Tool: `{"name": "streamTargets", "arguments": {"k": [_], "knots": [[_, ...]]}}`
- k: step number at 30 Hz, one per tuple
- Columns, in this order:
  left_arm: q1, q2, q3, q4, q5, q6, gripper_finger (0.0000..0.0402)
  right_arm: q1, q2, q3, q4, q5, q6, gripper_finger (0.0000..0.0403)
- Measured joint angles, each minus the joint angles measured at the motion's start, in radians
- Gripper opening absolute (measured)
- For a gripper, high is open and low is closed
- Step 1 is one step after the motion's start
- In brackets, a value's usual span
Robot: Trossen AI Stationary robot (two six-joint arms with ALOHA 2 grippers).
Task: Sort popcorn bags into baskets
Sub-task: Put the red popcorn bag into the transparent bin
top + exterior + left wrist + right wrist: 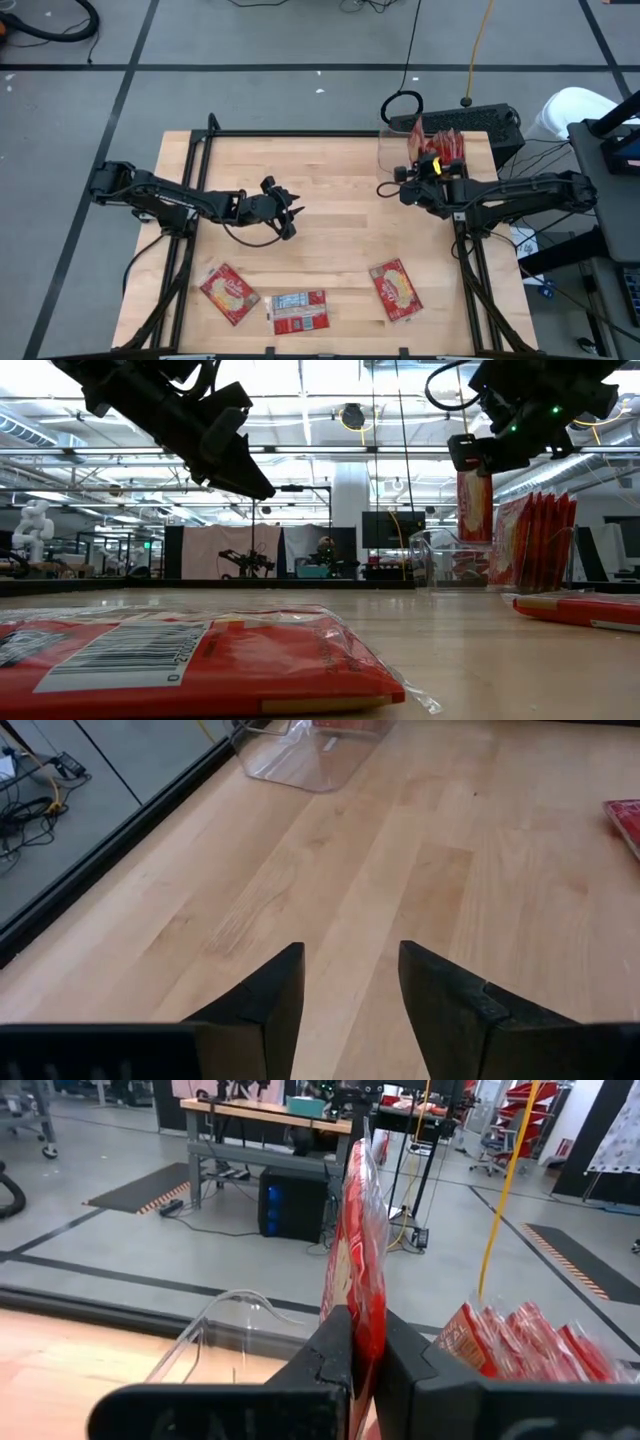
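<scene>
My right gripper [360, 1348] is shut on a red popcorn bag [355, 1230], raised at the clear bin [400, 150] on the table's far right; in the low view the bag [475, 505] shows below this gripper [480, 458]. Several red bags [520, 1342] stand on edge inside the bin [450, 560]. Three more bags lie flat near the table's near edge: one [230, 293], a label-side-up one [300, 312] and one [397, 290]. My left gripper [287, 215] is open above bare wood at the table's middle left [350, 975]. My right gripper pinches the red bag between its two fingers [330, 1342], at one end of the bag [357, 1302]. The bag stands edge-on and reaches forward past the fingers, toward the table's far side. It is lifted clear of the table, over the bin's rim [235, 1302].
The table's black frame rail [110, 850] runs along the far edge. A dark keyboard-like device [480, 120] and cables sit beyond the bin. Bare wood [340, 220] lies between the two arms. The label-side-up bag [180, 660] fills the low view's foreground.
</scene>
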Motion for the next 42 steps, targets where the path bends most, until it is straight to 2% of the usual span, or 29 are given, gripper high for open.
{"name": "streamTargets", "arguments": {"k": [10,23,29,42], "knots": [[0.0,0.0,0.0,0.0,0.0,0.001,0.0152,0.0,0.0,-0.069,0.0,-0.026,0.093,0.0006],[0.0,0.0,0.0,0.0,0.0,0.001,0.0172,-0.007,0.0,-0.073,-0.016,-0.027,0.077,0.0006],[0.0,0.0,0.0,0.0,0.0,0.0,0.0175,-0.035,0.0,-0.073,-0.016,-0.076,0.078,0.0006],[-0.001,0.0,0.0,-0.001,0.032,-0.001,0.0152,-0.04,0.0,-0.073,-0.046,-0.102,0.078,0.0007]]}}
